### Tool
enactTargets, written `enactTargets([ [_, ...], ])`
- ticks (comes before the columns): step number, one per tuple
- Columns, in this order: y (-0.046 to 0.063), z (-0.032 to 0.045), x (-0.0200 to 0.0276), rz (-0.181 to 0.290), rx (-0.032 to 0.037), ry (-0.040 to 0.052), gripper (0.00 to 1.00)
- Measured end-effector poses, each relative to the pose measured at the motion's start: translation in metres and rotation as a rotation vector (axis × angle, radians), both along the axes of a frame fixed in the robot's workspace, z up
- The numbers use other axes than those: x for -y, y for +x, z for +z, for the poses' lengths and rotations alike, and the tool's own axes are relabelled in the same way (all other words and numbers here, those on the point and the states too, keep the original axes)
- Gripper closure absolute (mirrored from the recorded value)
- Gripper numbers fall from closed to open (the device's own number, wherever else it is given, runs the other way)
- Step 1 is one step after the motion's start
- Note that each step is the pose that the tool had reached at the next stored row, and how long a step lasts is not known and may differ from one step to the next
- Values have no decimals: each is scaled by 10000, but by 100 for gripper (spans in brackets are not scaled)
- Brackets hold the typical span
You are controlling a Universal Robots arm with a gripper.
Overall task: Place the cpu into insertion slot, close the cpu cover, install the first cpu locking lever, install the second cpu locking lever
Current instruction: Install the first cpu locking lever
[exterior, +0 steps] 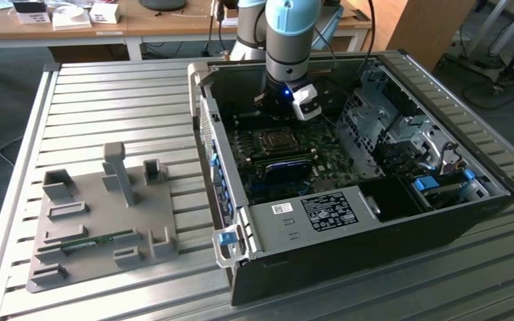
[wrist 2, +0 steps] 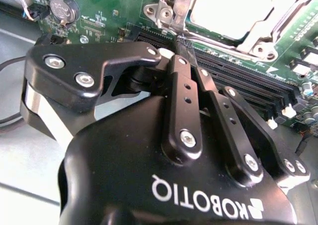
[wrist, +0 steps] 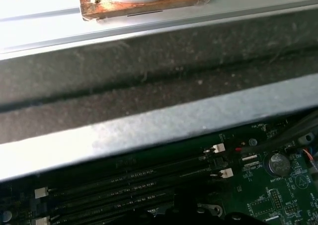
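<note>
The cpu [wrist 2: 233, 9] lies flat in the insertion slot [exterior: 275, 139] on the green motherboard, its pale metal top showing. The silvery cpu cover [wrist 2: 171, 9] is down around it, framing the chip. A thin metal locking lever [wrist 2: 218, 41] runs along the socket's near edge. In the second wrist view my gripper [wrist 2: 182, 42] is shut with its black fingertips pressed together, right at the end of that lever by the socket's corner. Whether the tips touch the lever I cannot tell. In the exterior view my gripper [exterior: 277, 115] hangs inside the open computer case, just behind the socket.
Long black memory slots [wrist 2: 248, 81] run beside the socket, and a coin battery [wrist 2: 63, 9] sits further off. The case walls [exterior: 205, 127] and a metal drive cage [exterior: 391, 127] hem the arm in. A grey fixture plate [exterior: 105, 214] lies on the table at the exterior view's left.
</note>
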State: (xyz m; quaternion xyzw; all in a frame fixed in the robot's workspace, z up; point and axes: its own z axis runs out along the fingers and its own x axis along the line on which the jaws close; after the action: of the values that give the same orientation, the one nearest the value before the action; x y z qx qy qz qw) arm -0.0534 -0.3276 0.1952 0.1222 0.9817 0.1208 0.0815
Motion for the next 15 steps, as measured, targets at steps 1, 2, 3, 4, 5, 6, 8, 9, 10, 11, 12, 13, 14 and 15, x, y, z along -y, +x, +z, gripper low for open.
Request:
enactTargets([
  [1, -1, -3, 0, 1, 0, -1, 89],
  [2, -2, -5, 0, 0, -1, -1, 89],
  [3, -3, -5, 0, 1, -1, -2, 89],
  [4, -3, -5, 0, 0, -2, -3, 89],
  [5, -4, -6, 0, 0, -1, -1, 89],
  [6, -5, -7, 0, 0, -1, -1, 89],
  [8, -5, -8, 0, 0, -1, -1, 89],
  [9, -5, -11, 0, 0, 1, 6, 89],
  [10, -5, -11, 0, 0, 1, 6, 89],
  [11, -5, -11, 0, 0, 0, 6, 89],
  [12, -5, -11, 0, 0, 0, 6, 89],
  [13, -5, -11, 0, -1, -1, 6, 89],
  [14, -5, -11, 0, 0, -1, 5, 89],
  [15, -5, -11, 0, 0, -1, 6, 89],
])
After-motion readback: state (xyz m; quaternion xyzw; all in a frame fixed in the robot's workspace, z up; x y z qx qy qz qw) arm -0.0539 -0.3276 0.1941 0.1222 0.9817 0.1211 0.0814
